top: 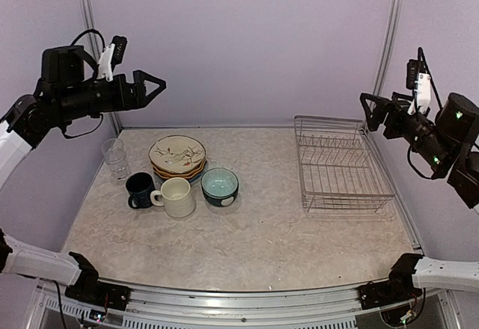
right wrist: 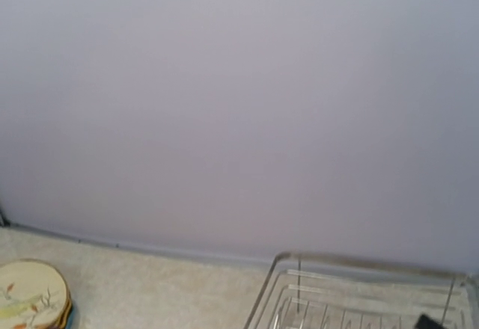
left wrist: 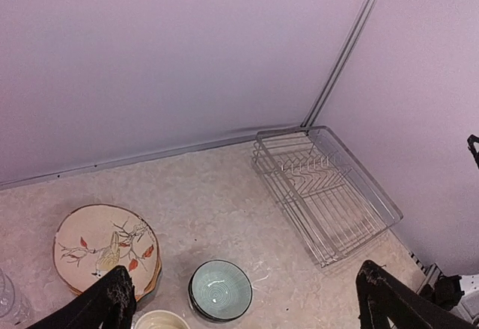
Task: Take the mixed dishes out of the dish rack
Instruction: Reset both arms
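Top external: dish rack bare, mixed dishes near left edge of desk; left end effector, right end effector apart; likely only retreat remains.

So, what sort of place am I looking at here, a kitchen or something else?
Probably a robot lab cell staged as a kitchen counter: a rectangular silver wire dish rack and stacked patterned plates sit on a marble-look tabletop, boxed in by plain lilac panels on metal frame posts.
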Robot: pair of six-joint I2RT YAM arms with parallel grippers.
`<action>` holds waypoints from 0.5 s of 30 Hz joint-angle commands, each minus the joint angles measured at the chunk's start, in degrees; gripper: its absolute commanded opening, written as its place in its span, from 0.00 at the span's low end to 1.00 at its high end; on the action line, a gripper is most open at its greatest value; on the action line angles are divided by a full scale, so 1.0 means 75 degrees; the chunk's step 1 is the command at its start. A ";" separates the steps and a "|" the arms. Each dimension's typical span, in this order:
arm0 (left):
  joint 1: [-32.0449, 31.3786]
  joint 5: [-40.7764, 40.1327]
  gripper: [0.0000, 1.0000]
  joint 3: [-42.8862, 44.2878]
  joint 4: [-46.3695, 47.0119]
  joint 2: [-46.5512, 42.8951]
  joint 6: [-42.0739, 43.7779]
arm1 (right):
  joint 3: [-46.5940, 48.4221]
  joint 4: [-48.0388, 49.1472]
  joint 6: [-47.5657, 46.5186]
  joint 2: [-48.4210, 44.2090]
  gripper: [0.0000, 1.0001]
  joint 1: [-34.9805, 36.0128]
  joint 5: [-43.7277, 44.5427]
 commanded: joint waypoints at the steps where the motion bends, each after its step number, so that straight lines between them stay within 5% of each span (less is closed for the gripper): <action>1: 0.0035 -0.0589 0.99 -0.0830 0.1135 -0.1300 0.0274 | 0.0360 -0.0195 -0.0269 -0.0187 1.00 -0.0045 -0.0161; 15: 0.0037 -0.1247 0.99 -0.1482 0.1378 -0.2785 0.0527 | 0.0306 -0.0141 -0.0174 -0.0451 1.00 -0.0042 -0.0175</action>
